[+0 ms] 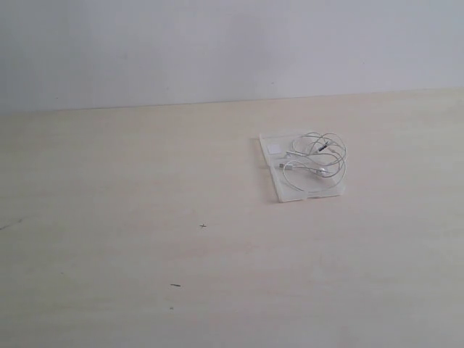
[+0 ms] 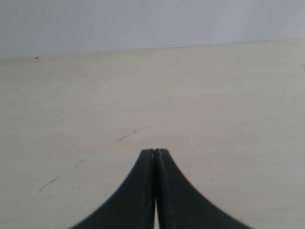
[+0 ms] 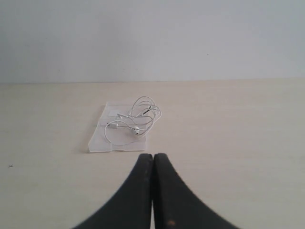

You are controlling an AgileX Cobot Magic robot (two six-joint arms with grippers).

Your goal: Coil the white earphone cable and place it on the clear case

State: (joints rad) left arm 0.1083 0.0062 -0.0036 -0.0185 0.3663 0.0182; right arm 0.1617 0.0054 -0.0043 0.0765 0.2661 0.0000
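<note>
Both pincers closed and empty; cable lies coiled on the case.
Nearest: left gripper and right gripper, jaws pressed together, holding nothing, over bare table. Farther back, the white earphone cable sits in loose loops on the clear case. Placement looks done; at most, tuck a stray loop with a fine pinch.

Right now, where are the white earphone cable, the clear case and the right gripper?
white earphone cable (image 1: 320, 172), exterior view, on a small white piece among its loops.
clear case (image 1: 275, 148), exterior view, on its white square patch.
right gripper (image 3: 153, 155), right wrist view, between its closed fingertips.
</note>
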